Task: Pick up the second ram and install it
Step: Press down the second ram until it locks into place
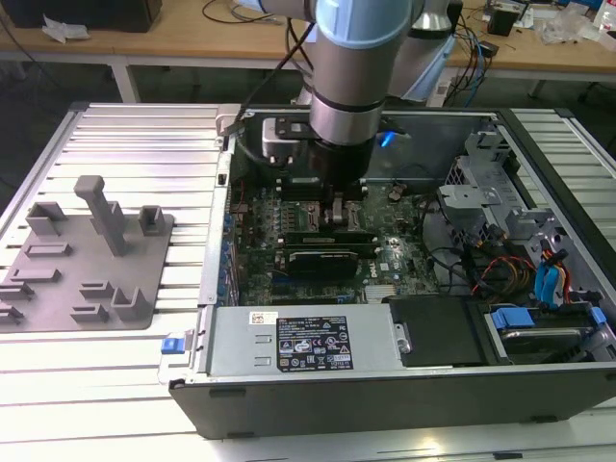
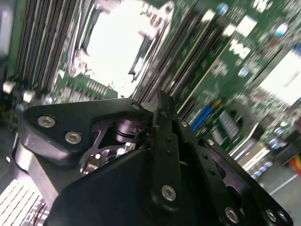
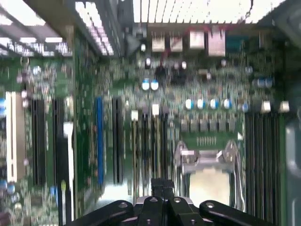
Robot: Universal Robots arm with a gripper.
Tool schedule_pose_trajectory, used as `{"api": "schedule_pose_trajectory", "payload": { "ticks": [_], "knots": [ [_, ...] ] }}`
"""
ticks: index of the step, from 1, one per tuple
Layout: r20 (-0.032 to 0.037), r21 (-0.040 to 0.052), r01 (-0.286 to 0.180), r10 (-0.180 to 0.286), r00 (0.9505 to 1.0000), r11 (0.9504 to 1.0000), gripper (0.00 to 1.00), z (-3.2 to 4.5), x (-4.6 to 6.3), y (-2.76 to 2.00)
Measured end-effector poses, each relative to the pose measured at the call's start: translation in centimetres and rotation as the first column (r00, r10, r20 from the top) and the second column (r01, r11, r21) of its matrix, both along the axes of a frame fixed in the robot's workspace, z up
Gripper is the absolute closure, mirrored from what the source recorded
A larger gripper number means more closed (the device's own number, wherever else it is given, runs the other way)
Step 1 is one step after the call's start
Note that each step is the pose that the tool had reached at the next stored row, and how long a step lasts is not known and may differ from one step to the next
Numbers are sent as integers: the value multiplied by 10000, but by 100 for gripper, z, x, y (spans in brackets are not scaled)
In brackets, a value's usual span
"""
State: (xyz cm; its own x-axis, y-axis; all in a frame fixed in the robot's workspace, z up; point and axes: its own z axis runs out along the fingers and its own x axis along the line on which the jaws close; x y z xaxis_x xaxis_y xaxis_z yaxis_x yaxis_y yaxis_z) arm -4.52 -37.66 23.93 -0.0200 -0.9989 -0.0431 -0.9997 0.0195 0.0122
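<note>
Second ram hidden at the memory slots

My arm reaches down into the open computer case [image 1: 289,385], over the green motherboard [image 3: 207,84]. My gripper [image 3: 162,184] hangs just above the long dark memory slots [image 3: 150,146] beside the processor socket [image 3: 207,160], fingers [image 2: 164,141] together. Whether the second ram sits between them, I cannot tell.

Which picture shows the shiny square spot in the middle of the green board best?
The second wrist view: the processor socket looks big and bright there, with its metal frame around it. The first wrist view shows it smaller, just above the gripper. In the exterior view the arm hides most of it.
</note>
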Motion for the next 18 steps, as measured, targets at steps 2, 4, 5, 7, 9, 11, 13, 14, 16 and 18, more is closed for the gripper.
{"api": "schedule_pose_trajectory", "payload": {
  "ticks": [2,4,5,7,9,11,13,14,16,18],
  "knots": [
    [1,-1,2,-2,10000,10000,92,-5,-54,5],
    [1,1,1,-1,10000,10000,92,-16,-68,12],
    [0,0,0,0,10000,10000,92,-26,-91,18],
    [0,-1,2,-2,10000,10000,92,-36,-120,22],
    [1,-1,0,0,10000,10000,92,-50,-125,22],
    [-1,-3,-2,2,10000,10000,92,-54,-126,22],
    [0,-1,1,-1,10000,10000,92,-68,-130,23],
    [-1,-2,0,0,10000,10000,92,-74,-131,22],
    [0,0,-1,1,10000,10000,92,-82,-130,22],
    [-2,-5,-1,1,10000,10000,92,-92,-131,21]
  ]
}}
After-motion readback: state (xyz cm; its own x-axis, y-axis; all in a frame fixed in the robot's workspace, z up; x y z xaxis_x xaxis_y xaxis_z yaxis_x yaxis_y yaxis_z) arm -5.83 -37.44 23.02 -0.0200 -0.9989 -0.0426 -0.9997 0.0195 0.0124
